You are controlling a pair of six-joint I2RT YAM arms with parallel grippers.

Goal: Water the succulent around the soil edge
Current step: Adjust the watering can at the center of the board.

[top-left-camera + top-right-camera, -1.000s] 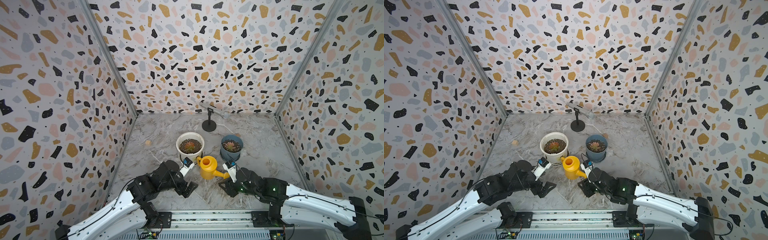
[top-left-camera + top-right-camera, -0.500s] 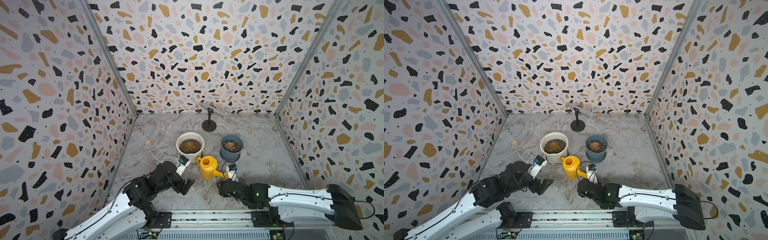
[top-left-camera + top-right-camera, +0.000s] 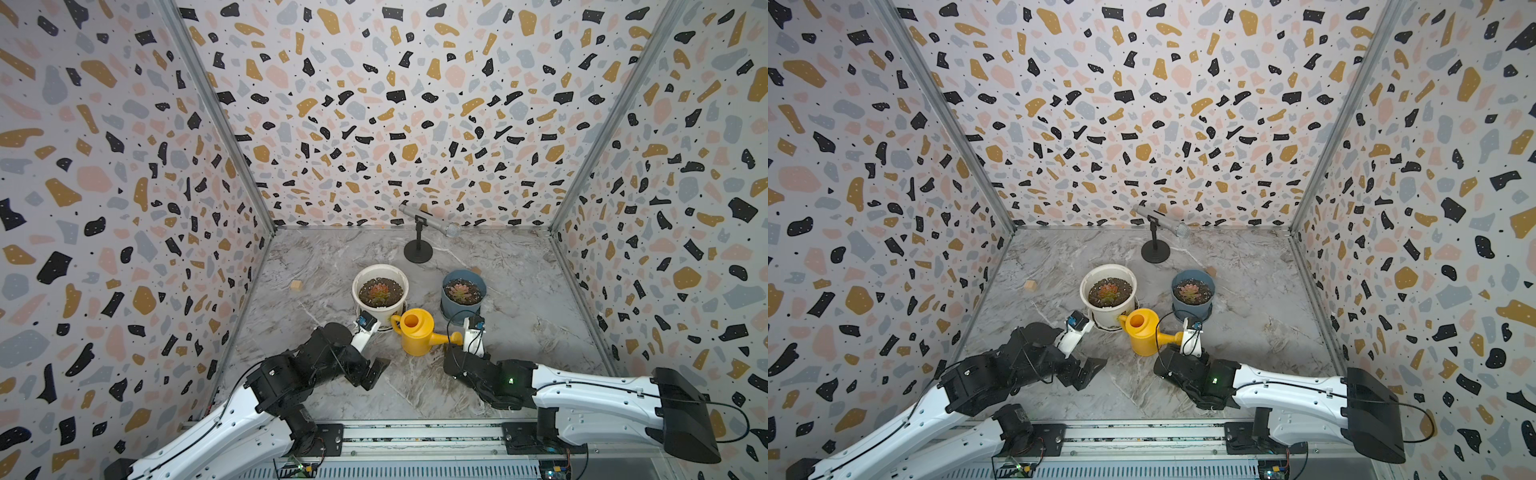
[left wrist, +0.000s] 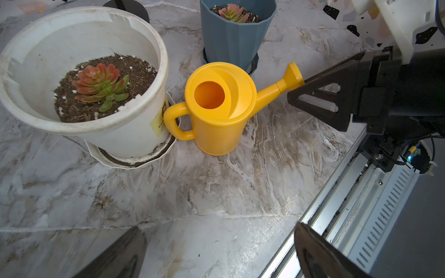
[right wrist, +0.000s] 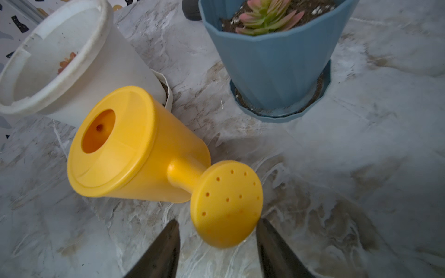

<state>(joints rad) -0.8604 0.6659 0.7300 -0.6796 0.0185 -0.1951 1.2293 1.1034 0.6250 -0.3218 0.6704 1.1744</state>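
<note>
Down low over the near part of the table with the right gripper, and right there just ahead of its parted tips: the perforated rose of the yellow watering can. Not clamped, by the look of it. Fingers spread to either side of the disc, clear of it on one side, too close to call on the other. Upright on the marble, that can, spout aimed back at the gripper, handle on the side away from it.

Beyond the rose, further ahead of the right gripper: the succulent, upright in its blue-grey pot on a matching saucer, ringed by the soil edge, dark and flecked with white inside the rim. Wet or dry, impossible to say.

Over to the left gripper now: spread wide, holding nothing, hanging above bare marble. Ahead of it, the white pot with a second rosette, and the can's handle just beside that pot's saucer. Far beyond both grippers, a microphone on a round stand, plus a small tan block well apart from the pots.
</note>
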